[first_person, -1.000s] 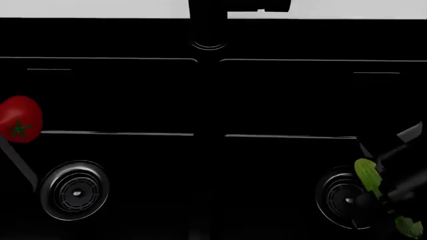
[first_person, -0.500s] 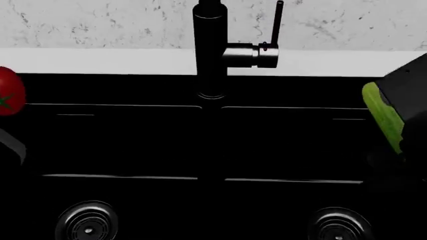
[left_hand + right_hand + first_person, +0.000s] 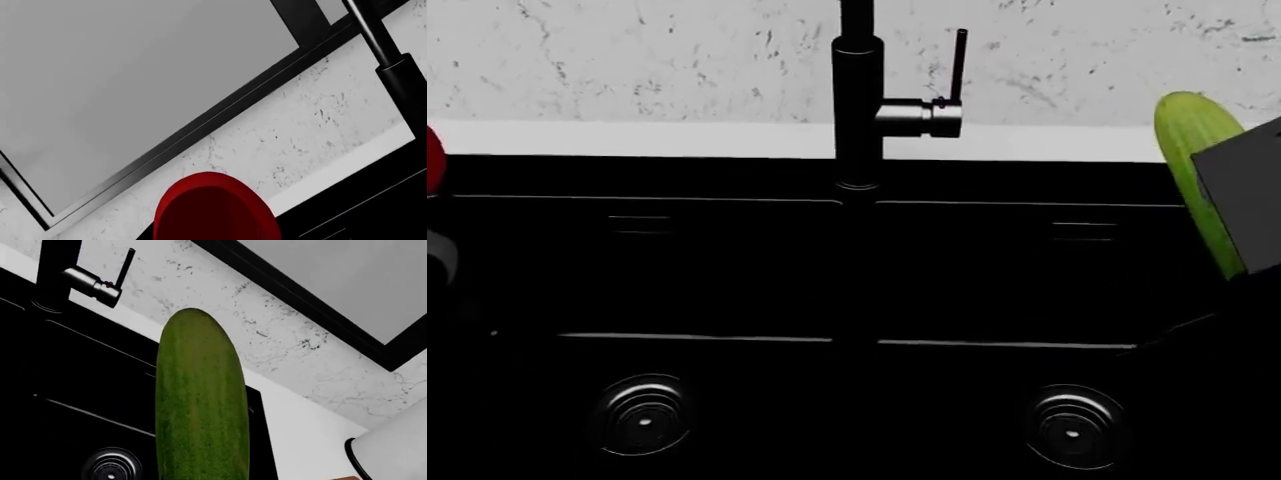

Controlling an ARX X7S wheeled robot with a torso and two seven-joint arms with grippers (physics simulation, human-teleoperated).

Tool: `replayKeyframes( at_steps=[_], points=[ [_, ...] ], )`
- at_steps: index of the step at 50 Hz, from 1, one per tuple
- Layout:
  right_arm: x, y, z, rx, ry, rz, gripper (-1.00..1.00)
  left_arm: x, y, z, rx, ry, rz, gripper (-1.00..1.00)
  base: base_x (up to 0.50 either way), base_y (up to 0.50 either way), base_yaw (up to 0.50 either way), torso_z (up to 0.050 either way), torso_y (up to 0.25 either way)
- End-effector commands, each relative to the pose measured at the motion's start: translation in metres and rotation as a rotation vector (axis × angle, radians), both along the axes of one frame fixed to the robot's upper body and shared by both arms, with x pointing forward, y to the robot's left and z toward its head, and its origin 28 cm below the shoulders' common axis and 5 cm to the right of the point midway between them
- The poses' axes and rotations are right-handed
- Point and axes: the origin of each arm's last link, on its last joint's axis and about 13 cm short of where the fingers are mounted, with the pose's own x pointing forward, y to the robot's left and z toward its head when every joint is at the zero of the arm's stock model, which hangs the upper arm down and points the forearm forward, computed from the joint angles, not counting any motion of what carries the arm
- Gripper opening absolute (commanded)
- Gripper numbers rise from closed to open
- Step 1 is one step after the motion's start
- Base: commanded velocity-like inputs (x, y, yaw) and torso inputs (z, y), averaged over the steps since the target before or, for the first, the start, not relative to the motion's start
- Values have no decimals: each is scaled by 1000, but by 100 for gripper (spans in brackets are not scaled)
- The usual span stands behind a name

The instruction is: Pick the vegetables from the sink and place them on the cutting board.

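The black double-basin sink fills the head view, with nothing lying in either basin. The green cucumber stands nearly upright at the right edge, above the sink rim, held by my right gripper. It fills the middle of the right wrist view, where the fingers are hidden. The red tomato sits close in the left wrist view, gripped by my left gripper, whose fingers do not show. Only a red sliver of it shows at the head view's left edge. A brown corner of the cutting board just shows at the right wrist view's bottom edge.
A black faucet with a side lever stands behind the central divider. Two ringed drains sit in the near basins. A white counter strip and marbled wall run behind. A white paper-towel roll stands right of the sink.
Both vegetables have risen from basin level to above the sink rim. The tomato moved further left, nearly out of the head view. The head view tilted up, showing the faucet and wall.
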Motion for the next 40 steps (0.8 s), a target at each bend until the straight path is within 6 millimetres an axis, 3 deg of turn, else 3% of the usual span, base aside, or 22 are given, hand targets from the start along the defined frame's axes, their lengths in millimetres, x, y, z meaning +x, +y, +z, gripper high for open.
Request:
replayKeyframes(
  at_steps=[1,5,14,27,33,40],
  points=[
    [-9,4,-4,19,-71,-4,-100,-2,-12,2,-83,-24,12,-100,-500,0,0,0,250],
    [-7,7,-5,43,-101,32,-100,1,-15,1,-90,-13,7,-100,-500,0,0,0,250],
    [4,12,-11,38,-143,21,-100,4,-29,-5,-100,-24,-50,-100,-3,-167,0,1,250],
    [-1,13,-13,120,-232,12,-100,17,-42,-14,-104,-89,12,-100,-7,-500,0,0,0],
    [-6,18,-15,173,-247,17,-100,6,-55,-10,-88,-121,24,-100,-8,-500,0,0,0],
    [-15,20,-25,197,-269,7,-100,5,-69,-21,-134,-153,14,-100,-8,-500,0,0,0]
  ],
)
